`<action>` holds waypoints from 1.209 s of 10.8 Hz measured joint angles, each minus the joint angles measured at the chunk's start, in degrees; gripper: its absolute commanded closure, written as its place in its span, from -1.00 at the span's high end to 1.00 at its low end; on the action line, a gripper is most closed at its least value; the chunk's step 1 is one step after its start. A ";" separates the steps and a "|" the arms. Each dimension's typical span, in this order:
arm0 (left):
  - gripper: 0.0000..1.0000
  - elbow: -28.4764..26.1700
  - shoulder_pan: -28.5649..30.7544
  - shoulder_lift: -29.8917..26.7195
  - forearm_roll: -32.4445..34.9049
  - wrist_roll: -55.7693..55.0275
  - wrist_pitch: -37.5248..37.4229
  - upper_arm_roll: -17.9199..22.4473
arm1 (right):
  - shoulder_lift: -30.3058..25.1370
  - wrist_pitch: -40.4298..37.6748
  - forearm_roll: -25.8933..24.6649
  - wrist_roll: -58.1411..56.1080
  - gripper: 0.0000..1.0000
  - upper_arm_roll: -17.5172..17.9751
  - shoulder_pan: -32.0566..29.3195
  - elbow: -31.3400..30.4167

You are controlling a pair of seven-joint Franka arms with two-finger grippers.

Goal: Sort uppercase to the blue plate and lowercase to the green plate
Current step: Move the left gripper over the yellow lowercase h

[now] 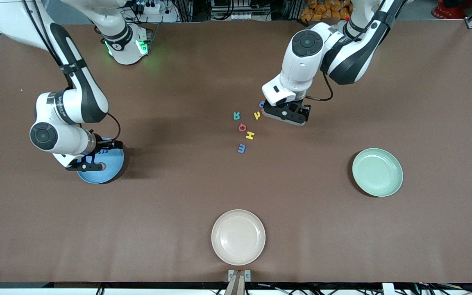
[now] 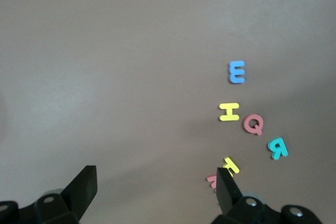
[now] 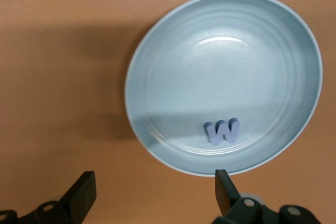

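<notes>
The blue plate [image 1: 107, 174] lies toward the right arm's end, with a blue W [image 3: 222, 130] in it. My right gripper [image 1: 90, 164] [image 3: 155, 192] hangs open and empty over the plate's edge. Mid-table lies a loose row of letters: teal R [image 1: 236, 116] [image 2: 277, 148], red Q [image 1: 242, 127] [image 2: 253, 125], yellow H [image 1: 250, 135] [image 2: 229, 112], blue m [image 1: 241, 148] [image 2: 237, 72] and a small yellow h [image 1: 257, 115] [image 2: 231, 165]. A dark red w [image 2: 212, 181] peeks out beside one finger of my left gripper [image 1: 287, 116] [image 2: 157, 192], which is open and empty high beside the row. The green plate [image 1: 377, 172] is empty.
A cream plate [image 1: 238, 237] sits near the table's front edge, nearer to the camera than the letters. A small blue letter [image 1: 262, 104] shows partly under the left hand. Brown table surface stretches between the plates.
</notes>
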 measured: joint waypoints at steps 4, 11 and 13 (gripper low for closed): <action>1.00 4.68 -2.24 4.71 0.02 15.21 0.13 -0.03 | -0.59 -10.49 3.10 6.18 1.00 2.90 1.43 6.88; 1.00 9.50 -8.63 12.92 0.14 19.62 0.08 0.13 | -1.44 -13.05 3.29 10.92 1.00 8.46 3.59 9.57; 1.00 9.36 -9.39 13.81 1.87 19.68 -1.27 0.13 | -1.43 -13.10 3.30 11.01 1.00 8.86 3.63 9.42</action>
